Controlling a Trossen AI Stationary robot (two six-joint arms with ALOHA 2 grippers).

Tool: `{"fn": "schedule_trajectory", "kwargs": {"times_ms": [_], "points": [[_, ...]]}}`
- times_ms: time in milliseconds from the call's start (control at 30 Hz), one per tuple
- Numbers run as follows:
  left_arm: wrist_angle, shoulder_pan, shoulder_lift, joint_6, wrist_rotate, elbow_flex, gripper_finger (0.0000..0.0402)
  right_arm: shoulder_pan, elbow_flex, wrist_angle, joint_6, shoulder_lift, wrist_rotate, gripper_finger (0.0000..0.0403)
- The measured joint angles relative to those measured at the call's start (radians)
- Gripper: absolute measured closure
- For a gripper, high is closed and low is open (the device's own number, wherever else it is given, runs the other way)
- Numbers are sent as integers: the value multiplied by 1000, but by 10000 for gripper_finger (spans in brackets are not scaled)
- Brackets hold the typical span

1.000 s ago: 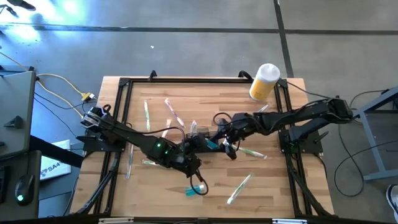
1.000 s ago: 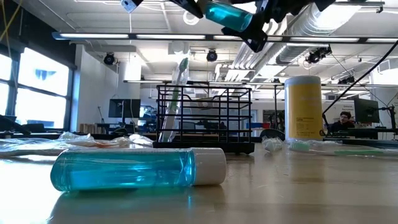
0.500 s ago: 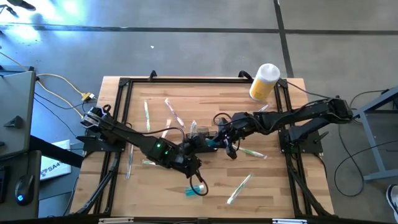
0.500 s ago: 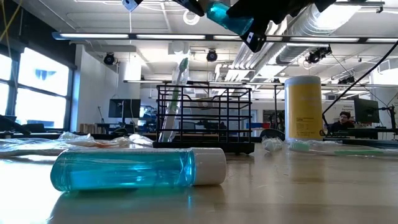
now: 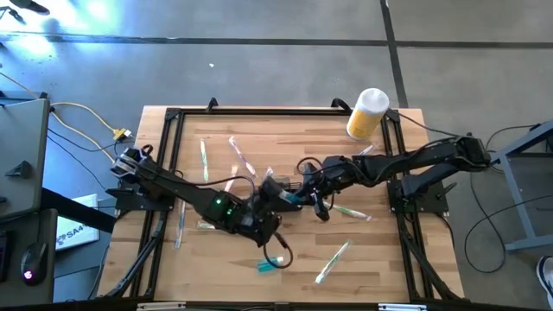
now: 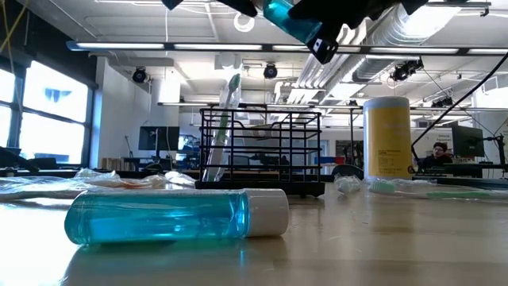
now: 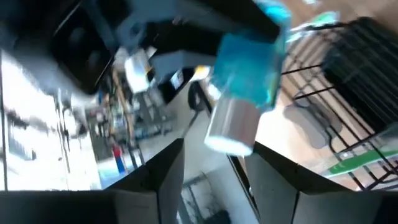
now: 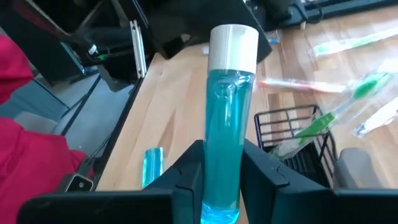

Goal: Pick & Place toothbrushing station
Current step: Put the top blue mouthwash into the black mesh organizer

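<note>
The toothbrushing station, a black wire caddy, stands on the table's middle with a green toothbrush in it. A clear bottle of blue liquid with a white cap hangs in the air just above it. My right gripper is shut on this bottle. My left gripper is open. Its fingers stand on either side of the bottle's white cap with a gap on each side. My right gripper pinches the bottle's body near its base end between its two fingers. It comes from the table's right, slanting a little downward, and its fingers lie along the bottle. The bottle is lifted clear above the caddy, its cap end pointing away toward my left gripper.
A second blue bottle lies near the table's front edge. Wrapped toothbrushes are scattered over the wood. A yellow cylinder with a white lid stands at the far right corner.
My right gripper has shut on the raised bottle's base end. My left gripper has rolled about its own axis and opened off the cap end. Both hands have stayed in place, and the bottle has stayed in the air above the caddy.
</note>
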Motion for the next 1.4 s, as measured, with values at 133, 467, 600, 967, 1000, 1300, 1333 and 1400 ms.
{"fn": "schedule_trajectory", "kwargs": {"times_ms": [133, 467, 600, 967, 1000, 1300, 1333, 1400], "points": [[-49, 2, -53, -111, 23, 0, 241, 0, -1, -18, -1, 1, 18, 332], [-24, 101, -226, -528, 532, 2, 240, 0, -1, -17, -36, 1, 53, 336], [8, 193, -233, -776, 775, 2, 240, -5, -1, -17, -43, 1, 59, 333], [-6, 282, -219, -860, 1006, 2, 240, -6, -1, -18, -45, 1, 51, 334], [-5, 283, -213, -861, 1005, 2, 240, -6, -1, -17, -48, 1, 51, 334], [-12, 283, -162, -855, 999, 3, 240, -6, -1, -18, -51, 1, 45, 335], [-19, 283, -158, -855, 998, 2, 240, -6, -1, -18, -51, 1, 43, 335], [-29, 283, -154, -854, 996, -1, 240, -6, -1, -22, -51, 1, 43, 333]]}}
